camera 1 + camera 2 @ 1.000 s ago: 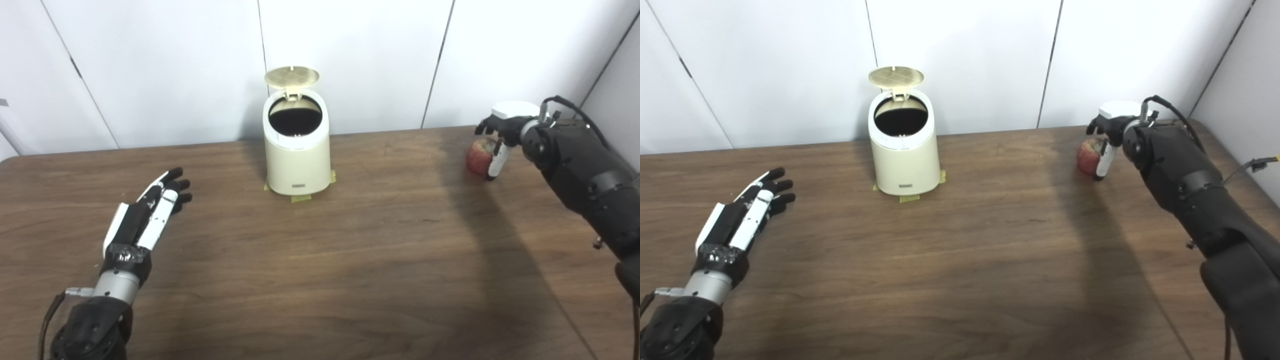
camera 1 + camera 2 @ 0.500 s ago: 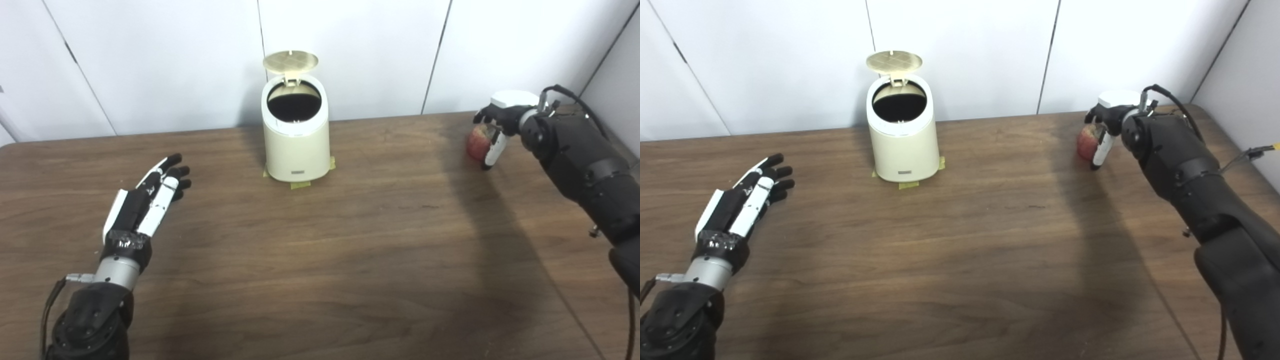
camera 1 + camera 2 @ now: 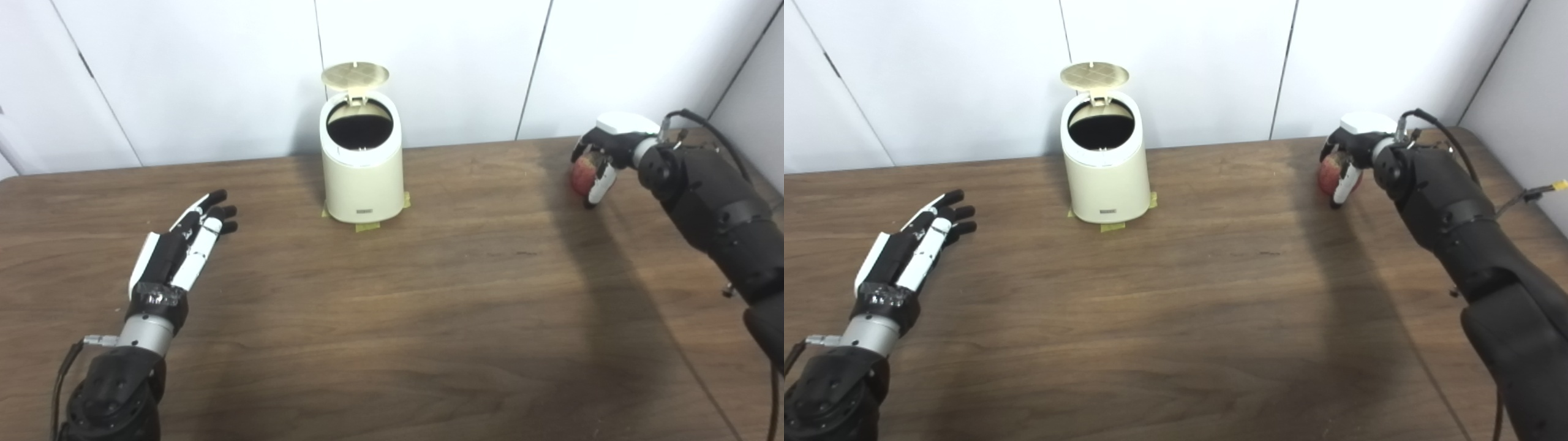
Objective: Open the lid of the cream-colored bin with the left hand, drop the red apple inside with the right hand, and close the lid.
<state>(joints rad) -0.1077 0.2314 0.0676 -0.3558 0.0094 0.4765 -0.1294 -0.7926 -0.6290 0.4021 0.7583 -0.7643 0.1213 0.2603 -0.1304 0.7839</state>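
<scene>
Bench (image 3: 392, 318). Left hand (image 3: 180, 248): near left, flat, fingers spread, empty. Cream-colored bin (image 3: 362, 177): far centre, lid (image 3: 355, 75) upright, mouth clear. Red apple (image 3: 583, 176): far right, clasped by right hand (image 3: 603, 160); bin lies well apart, leftward.

Red apple (image 3: 582, 174) in right hand (image 3: 603, 153)

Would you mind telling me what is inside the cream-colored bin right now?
The lid stands open, but the cream-colored bin shows only dark interior; its bottom is hidden. The red apple is in the right hand.
</scene>
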